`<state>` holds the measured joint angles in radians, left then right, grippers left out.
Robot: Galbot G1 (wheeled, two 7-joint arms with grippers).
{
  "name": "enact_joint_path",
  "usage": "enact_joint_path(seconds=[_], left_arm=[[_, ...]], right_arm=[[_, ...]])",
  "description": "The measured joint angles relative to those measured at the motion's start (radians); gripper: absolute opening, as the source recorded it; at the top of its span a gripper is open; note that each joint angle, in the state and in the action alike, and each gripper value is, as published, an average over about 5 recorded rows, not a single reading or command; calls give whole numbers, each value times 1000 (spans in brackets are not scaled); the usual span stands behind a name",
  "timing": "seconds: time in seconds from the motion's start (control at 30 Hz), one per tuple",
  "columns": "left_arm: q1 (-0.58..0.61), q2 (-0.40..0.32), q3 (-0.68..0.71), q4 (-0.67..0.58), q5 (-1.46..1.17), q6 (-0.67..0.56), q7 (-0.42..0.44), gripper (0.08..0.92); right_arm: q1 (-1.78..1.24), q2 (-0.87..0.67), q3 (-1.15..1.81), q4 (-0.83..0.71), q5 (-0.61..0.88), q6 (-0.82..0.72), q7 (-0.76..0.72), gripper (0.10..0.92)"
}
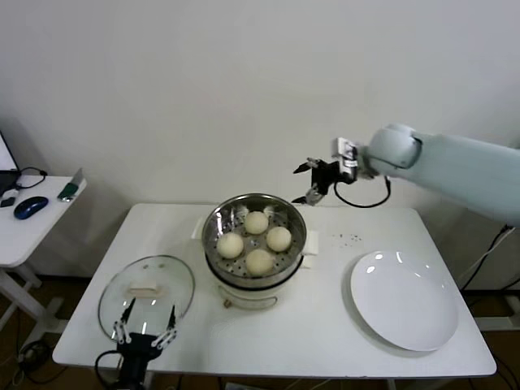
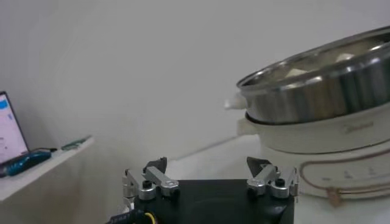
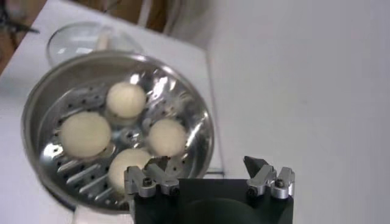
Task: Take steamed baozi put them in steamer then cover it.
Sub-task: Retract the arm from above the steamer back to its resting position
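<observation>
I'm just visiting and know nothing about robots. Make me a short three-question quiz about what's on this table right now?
1. How many baozi lie in the steamer?
2. True or false: the glass lid already covers the steamer.
3. Which end effector is nearest the lid? A) left B) right

Key:
1. Four.
2. False; it lies on the table to the steamer's left, and the white plate is bare.
3. A; it is open at the lid's near edge, while the right one hangs open behind the steamer.
</observation>
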<state>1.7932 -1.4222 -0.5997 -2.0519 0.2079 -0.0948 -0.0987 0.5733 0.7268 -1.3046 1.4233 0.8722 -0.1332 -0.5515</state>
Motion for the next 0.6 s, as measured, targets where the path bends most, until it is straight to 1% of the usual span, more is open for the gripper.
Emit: enact_joint_path(seconds=[0.17,0.33,0.47,0.6], left_arm=[[-11,-11,-3,-11,10,5,-2,823],[-26,-21,-5,-17,22,13,-6,823],[-33,-28,-12,-20,35,19,-10,823],[-39,-32,-23,-27,61,31,-21,823]], right_arm=[[-232,-121,226,67,-9,52,77,823],[-485,-205,471,122,-21,103,140,823],[-709,-231,684,160,-38,141,192,823],[-943,-218,915,192,-66,165,234,823]])
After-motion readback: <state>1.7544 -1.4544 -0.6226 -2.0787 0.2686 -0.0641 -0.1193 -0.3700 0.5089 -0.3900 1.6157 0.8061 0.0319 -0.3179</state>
